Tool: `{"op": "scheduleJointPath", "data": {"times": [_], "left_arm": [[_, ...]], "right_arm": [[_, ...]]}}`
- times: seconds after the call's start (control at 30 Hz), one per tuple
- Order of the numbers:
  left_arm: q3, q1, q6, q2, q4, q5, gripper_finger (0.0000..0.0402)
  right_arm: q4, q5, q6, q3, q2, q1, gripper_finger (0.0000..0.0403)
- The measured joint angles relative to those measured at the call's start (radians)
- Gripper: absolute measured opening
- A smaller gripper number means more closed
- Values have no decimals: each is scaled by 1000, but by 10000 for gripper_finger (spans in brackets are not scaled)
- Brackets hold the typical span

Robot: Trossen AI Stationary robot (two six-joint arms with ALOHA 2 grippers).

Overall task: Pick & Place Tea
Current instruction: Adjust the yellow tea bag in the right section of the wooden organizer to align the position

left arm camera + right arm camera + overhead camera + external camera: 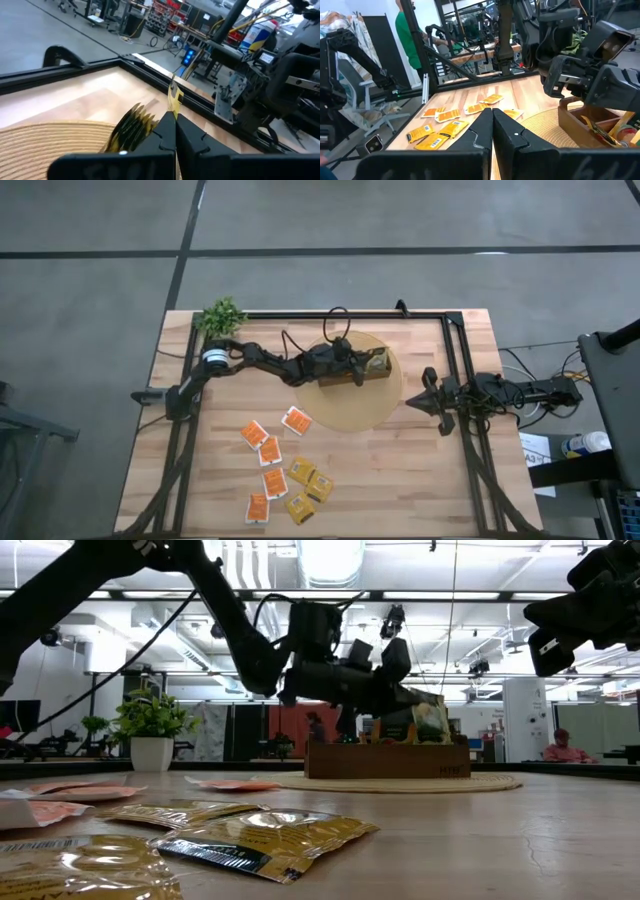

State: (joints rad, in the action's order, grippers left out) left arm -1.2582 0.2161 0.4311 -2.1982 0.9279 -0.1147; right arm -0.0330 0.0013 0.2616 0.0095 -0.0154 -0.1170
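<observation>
Nine or so tea sachets lie loose at six o'clock while the left gripper, clenched on a yellow sachet, hovers over the wooden box at twelve, judged mid-placement; next, releasing; right gripper idles clenched at three.

The left arm hides part of the wooden box; its compartments' contents are unclear.
</observation>
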Motion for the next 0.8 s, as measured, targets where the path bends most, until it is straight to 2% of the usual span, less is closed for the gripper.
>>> {"op": "scheduleJointPath", "data": {"times": [0.27, 0.8], "left_arm": [[-2, 0, 14, -49, 97, -2, 0], [-23, 0, 9, -101, 128, 10, 0]], "right_arm": [[0, 0, 0, 0, 0, 0, 8], [0, 0, 0, 0, 0, 0, 8]]}}
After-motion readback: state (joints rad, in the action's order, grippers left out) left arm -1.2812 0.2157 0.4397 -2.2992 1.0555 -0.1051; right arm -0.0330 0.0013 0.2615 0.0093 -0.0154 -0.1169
